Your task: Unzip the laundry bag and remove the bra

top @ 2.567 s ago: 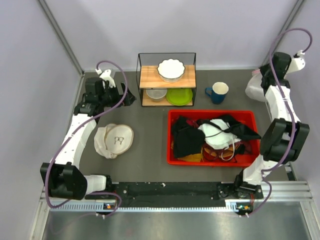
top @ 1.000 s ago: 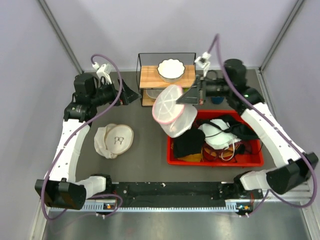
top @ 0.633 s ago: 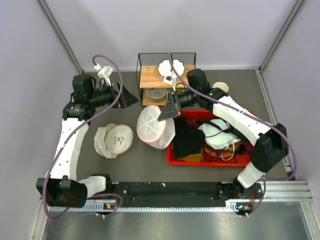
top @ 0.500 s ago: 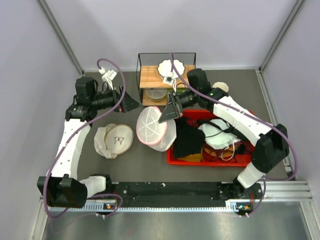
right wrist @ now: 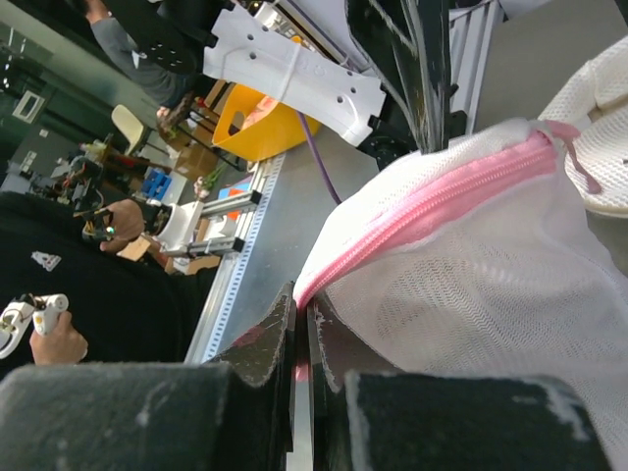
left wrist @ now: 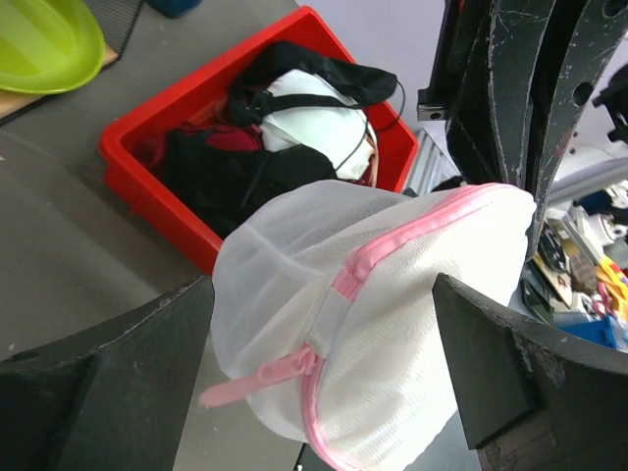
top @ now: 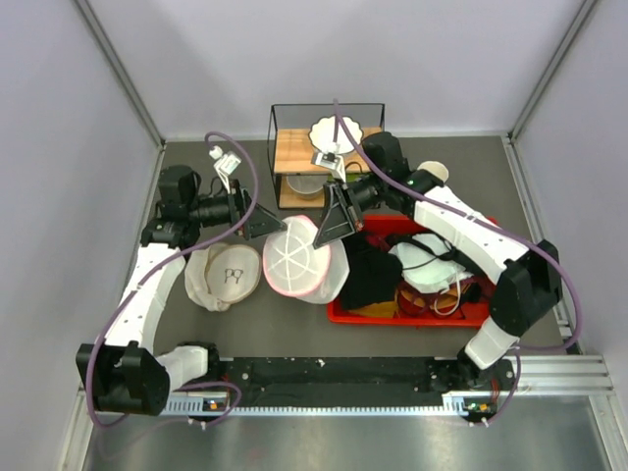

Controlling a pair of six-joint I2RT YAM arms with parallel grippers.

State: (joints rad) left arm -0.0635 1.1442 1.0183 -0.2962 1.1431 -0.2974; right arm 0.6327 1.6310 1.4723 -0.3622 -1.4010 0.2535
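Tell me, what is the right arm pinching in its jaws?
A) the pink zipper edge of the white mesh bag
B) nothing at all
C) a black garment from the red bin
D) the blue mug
A: in the right wrist view, the right arm's jaws are closed tight on the pink zipper band at the rim of the laundry bag.

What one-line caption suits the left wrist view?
Open left gripper flanks the zipped white laundry bag, pink zipper pull dangling, before a red bin of clothes.
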